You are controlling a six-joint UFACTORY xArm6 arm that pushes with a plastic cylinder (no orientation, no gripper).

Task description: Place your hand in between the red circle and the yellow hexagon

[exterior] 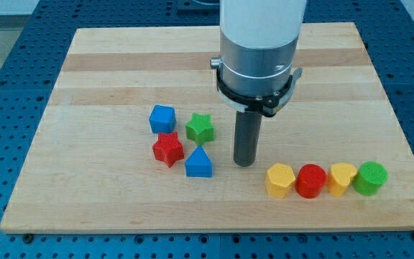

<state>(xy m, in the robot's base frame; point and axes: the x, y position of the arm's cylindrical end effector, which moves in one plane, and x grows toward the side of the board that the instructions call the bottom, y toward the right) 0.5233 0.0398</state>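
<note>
The red circle (310, 180) lies on the wooden board near the view's bottom right, touching the yellow hexagon (280, 180) on its left. My tip (245, 163) stands on the board to the upper left of the yellow hexagon, with a small gap to it, and to the right of the blue triangular block (198, 163). The tip is not between the red circle and the yellow hexagon.
A yellow heart-like block (341, 178) and a green circle (371, 178) continue the row right of the red circle. A blue cube (162, 118), green star (200, 128) and red star (168, 148) cluster left of the tip. The board's bottom edge (214, 229) is near.
</note>
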